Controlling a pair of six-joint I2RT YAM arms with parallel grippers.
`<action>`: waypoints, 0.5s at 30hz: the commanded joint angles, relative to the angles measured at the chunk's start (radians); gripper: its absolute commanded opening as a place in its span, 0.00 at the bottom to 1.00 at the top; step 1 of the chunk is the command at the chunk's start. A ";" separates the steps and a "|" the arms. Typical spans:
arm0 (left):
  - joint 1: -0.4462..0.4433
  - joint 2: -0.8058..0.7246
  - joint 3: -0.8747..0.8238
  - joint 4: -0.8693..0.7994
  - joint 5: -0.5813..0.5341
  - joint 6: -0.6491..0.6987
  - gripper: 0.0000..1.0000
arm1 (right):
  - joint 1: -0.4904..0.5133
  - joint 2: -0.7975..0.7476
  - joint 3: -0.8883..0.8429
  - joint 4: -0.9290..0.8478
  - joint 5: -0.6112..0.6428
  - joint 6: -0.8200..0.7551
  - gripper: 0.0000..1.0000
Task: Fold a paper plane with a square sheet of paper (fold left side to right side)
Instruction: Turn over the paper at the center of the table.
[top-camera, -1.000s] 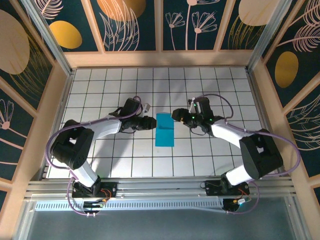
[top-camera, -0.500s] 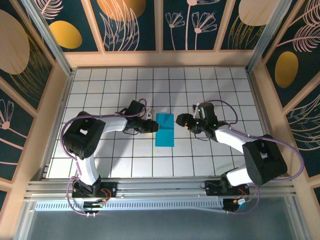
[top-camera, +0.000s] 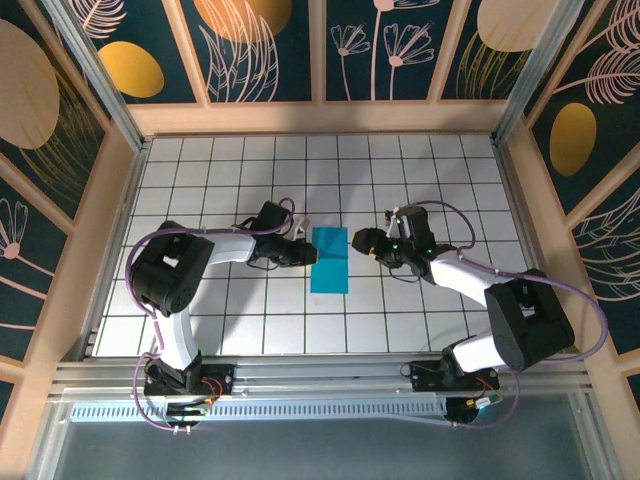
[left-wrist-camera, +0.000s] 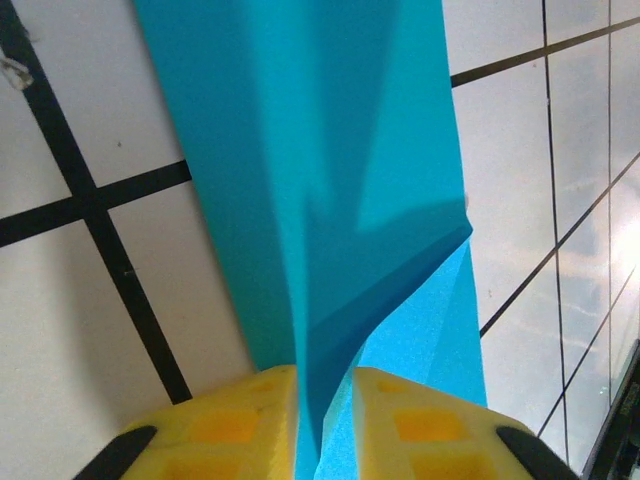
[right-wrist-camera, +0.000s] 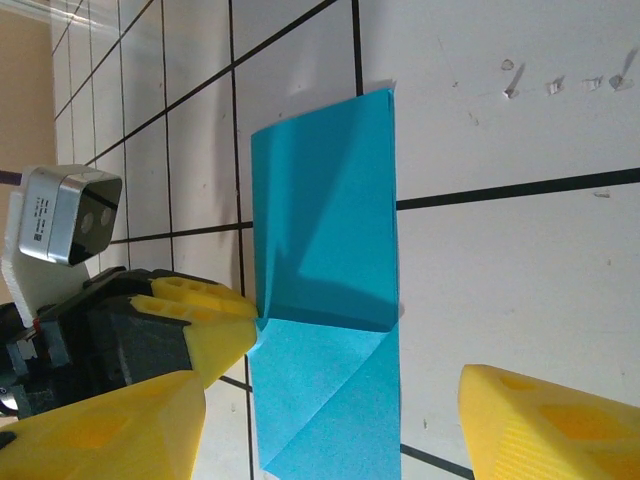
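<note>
— On the left side of the counter (top-camera: 200, 180), we found the left pincer (top-camera: 303, 250) pinched onto the left edge of the sheet of paper (top-camera: 330, 260). From its wrist camera, the yellow fingers (left-wrist-camera: 230, 425) pressed a raised blue fold from both sides.

— And the sheet itself, how did we read it?

— It lay mid-counter between the two arms, already folded to a narrow rectangle, with a diagonal crease near one end. We judged it very light and thin, limp where single and a little stiffer along the creases. We thought it would slide easily on the smooth tiles and crumple or tear if squeezed hard or dragged.

— So where did we think it should be taken?

— At an edge or corner only, lifted just enough to get a finger under. The flat middle offered nothing to grip. We thought a pinch on the left edge suited carrying that side over to the right.

— And on the right?

— The right pincer (top-camera: 362, 243) stood with its jaws wide apart, holding nothing, just beside the sheet's right edge but not touching it. We reckoned it could press the paper down so it would not skid during the fold.
</note>
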 joint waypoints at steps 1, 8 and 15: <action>0.001 0.015 0.022 0.027 0.015 0.018 0.16 | -0.010 0.001 -0.019 0.035 -0.020 0.008 0.68; 0.001 -0.083 -0.048 0.100 -0.024 -0.007 0.00 | -0.003 0.011 -0.037 0.078 -0.068 0.024 0.63; 0.001 -0.210 -0.162 0.262 -0.012 -0.108 0.00 | 0.043 0.083 -0.037 0.205 -0.109 0.075 0.54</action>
